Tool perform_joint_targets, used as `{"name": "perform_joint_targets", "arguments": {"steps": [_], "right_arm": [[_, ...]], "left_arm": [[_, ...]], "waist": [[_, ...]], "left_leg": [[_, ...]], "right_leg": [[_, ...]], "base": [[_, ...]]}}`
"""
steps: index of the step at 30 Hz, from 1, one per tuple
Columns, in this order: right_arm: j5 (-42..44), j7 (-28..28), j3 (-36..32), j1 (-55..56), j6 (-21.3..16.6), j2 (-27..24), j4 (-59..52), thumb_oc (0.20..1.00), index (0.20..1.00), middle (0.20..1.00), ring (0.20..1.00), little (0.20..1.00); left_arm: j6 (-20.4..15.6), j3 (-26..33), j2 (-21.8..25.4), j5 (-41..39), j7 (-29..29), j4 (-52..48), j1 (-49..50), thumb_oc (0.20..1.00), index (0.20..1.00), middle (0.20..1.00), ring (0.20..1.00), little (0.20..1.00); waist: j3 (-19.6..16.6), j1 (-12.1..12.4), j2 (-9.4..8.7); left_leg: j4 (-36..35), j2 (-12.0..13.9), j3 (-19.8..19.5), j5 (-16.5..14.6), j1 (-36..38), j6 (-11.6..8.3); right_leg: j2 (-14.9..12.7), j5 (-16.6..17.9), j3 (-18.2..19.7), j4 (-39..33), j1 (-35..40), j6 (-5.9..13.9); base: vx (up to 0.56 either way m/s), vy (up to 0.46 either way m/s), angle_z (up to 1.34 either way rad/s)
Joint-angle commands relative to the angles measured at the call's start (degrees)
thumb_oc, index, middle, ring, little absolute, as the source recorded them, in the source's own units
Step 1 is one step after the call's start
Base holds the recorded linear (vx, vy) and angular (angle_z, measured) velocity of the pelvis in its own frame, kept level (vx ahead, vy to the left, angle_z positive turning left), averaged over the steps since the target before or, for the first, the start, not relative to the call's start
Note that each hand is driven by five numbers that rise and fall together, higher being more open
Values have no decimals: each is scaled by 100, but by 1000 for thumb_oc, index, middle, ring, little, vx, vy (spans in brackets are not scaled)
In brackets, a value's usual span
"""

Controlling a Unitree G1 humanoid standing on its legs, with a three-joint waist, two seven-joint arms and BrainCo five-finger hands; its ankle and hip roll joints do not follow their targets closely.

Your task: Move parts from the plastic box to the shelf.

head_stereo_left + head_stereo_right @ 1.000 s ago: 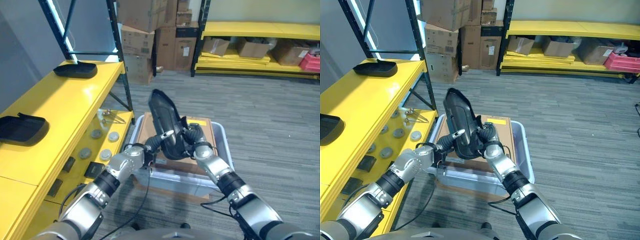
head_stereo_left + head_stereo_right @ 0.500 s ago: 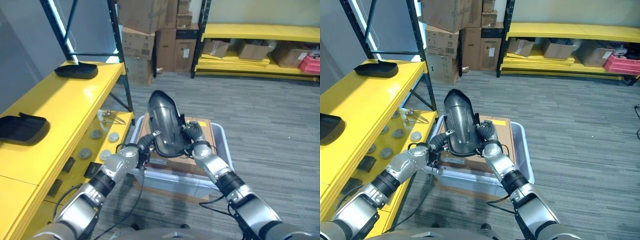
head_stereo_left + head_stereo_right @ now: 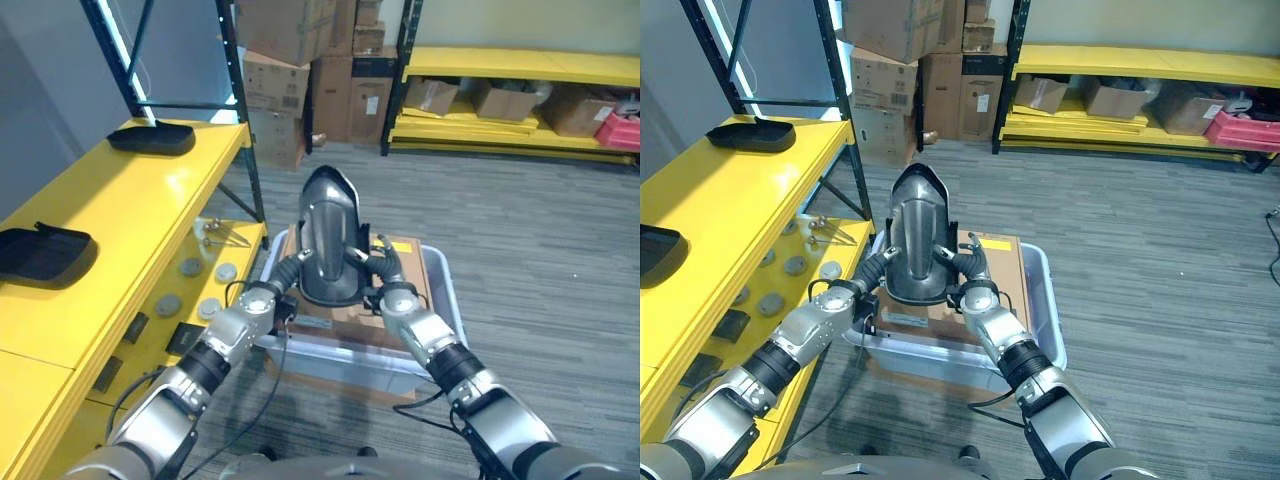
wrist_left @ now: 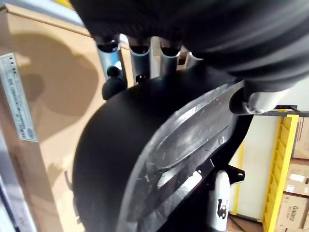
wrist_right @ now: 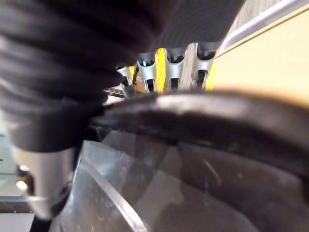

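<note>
A long black shell-shaped part [image 3: 327, 238] with a glossy face stands nearly upright above the clear plastic box [image 3: 443, 300]. My left hand [image 3: 287, 276] grips its lower left edge, fingers curled round the rim, and my right hand is opening at its lower right edge. The left wrist view shows the part [image 4: 159, 159] close under the fingers [image 4: 137, 53]; the right wrist view shows its rim [image 5: 207, 121] under the fingers [image 5: 174, 67]. A cardboard carton [image 3: 400, 255] lies in the box under the part. The yellow shelf [image 3: 130, 225] is at the left.
Two black parts [image 3: 45, 255] [image 3: 152, 138] lie on the yellow shelf's top. Round metal discs [image 3: 190, 285] and small dark parts sit on its lower level. Stacked cardboard boxes [image 3: 300, 70] stand behind, and another yellow rack [image 3: 520, 100] holds boxes at the far right.
Both hands have turned the black part from leaning left to nearly upright, its glossy face towards me.
</note>
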Motion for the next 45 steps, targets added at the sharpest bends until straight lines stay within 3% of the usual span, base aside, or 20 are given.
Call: {"name": "perform_joint_targets", "arguments": {"steps": [1,7,11,16,20,23,25,27,28,29,31,38,42,45], "right_arm": [[11,-354,-325,-117,-306,-210,516,1000,1000,1000,1000,1000],[-139,-245,-774,673,-623,-494,668,1000,1000,1000,1000,1000],[-448,65,-1236,1533,-485,-795,713,1000,1000,1000,1000,1000],[-343,534,-1763,2294,-321,-844,1570,1000,1000,1000,1000,1000],[-519,1018,-2037,2742,-402,-634,2438,1000,1000,1000,1000,1000],[-750,1402,-2092,2986,-190,-376,2868,1000,1000,1000,1000,1000],[-1352,1794,-1990,3229,-260,-71,3577,1000,1000,1000,1000,1000],[-1433,1852,-1942,3294,-412,3,3842,1000,1000,1000,1000,1000],[-1522,1991,-1918,3324,-511,45,4001,1000,1000,1000,1000,1000],[-1396,1991,-1936,3463,-734,45,4090,1000,1000,1000,1000,1000],[-1284,1990,-1849,3551,-877,-7,4053,1000,1000,1000,1000,1000],[-1394,2098,-1478,3278,-944,-204,4119,1000,1000,1000,1000,1000],[-1691,2196,-1413,3223,-1085,-252,4336,1000,1000,1000,1000,1000],[-1804,2173,-1518,3343,-1188,-185,4453,1000,1000,1000,1000,1000]], "left_arm": [[-1217,411,-178,144,113,-232,-454,200,200,200,200,200],[-1537,732,109,101,198,-332,-41,200,200,200,200,200],[-1963,1295,455,191,260,-493,552,200,200,200,200,200],[-2421,2157,905,591,299,-856,1118,200,200,200,200,200],[-2484,2787,1265,833,361,-1404,1417,200,200,200,200,200],[-2536,3257,1479,1146,508,-1890,1716,200,200,200,200,200],[-2630,3857,1700,1291,714,-2336,2170,200,200,200,200,200],[-2737,4054,1792,1295,733,-2422,2376,200,200,200,200,200],[-2842,4149,1873,1382,807,-2437,2509,200,200,200,200,200],[-3099,4095,1952,1338,652,-2316,2542,200,200,200,200,200],[-3137,4126,1965,1255,606,-2319,2553,200,200,200,200,200],[-3104,4373,1957,920,977,-2206,2697,200,200,200,200,200],[-3089,4559,1902,704,898,-2138,2847,200,200,200,200,200],[-3080,4558,1799,874,698,-2219,2884,200,200,200,200,200]], "waist": [[-226,191,-7],[-208,116,-7],[-177,21,-33],[-147,-1,-44],[-131,105,-20],[-126,243,19],[-113,501,92],[-93,591,135],[-68,599,174],[-18,476,230],[25,420,250],[237,720,245],[427,868,261],[503,778,285]], "left_leg": [[286,240,-461,-213,-182,-162],[263,244,-420,-218,-202,-151],[240,241,-353,-221,-219,-129],[181,194,-349,-206,-239,-104],[87,86,-455,-207,-289,-59],[-30,-41,-579,-196,-341,-6],[-173,-206,-876,-148,-444,68],[-185,-270,-1092,-133,-517,109],[-184,-304,-1280,-117,-562,140],[-161,-390,-1722,-58,-640,153],[-190,-489,-2072,30,-682,102],[17,-397,-2327,292,-1181,-214],[254,-298,-2192,368,-1492,-343],[288,3,-1291,575,-1725,-425]], "right_leg": [[-372,-480,-200,462,92,422],[-371,-485,-170,446,49,435],[-369,-497,-106,453,-13,437],[-383,-498,-81,485,-65,443],[-436,-491,-110,505,-82,489],[-497,-480,-140,522,-94,547],[-588,-541,-205,658,-143,622],[-570,-621,-140,793,-201,614],[-464,-736,-5,917,-264,558],[-41,-929,397,994,-348,333],[243,-1021,548,1039,-344,188],[474,-1107,311,991,-312,27],[511,-1150,109,1016,-259,-20],[540,-1132,-323,949,-157,-33]], "base": [[0,0,0],[-12,11,0],[-34,35,-4],[-6,37,-15],[-5,31,1],[-13,51,6],[-30,51,27],[-31,3,54],[-28,-53,70],[-28,-57,70],[-39,-55,134],[-156,-91,139],[-139,-86,37],[-106,-95,87]]}}
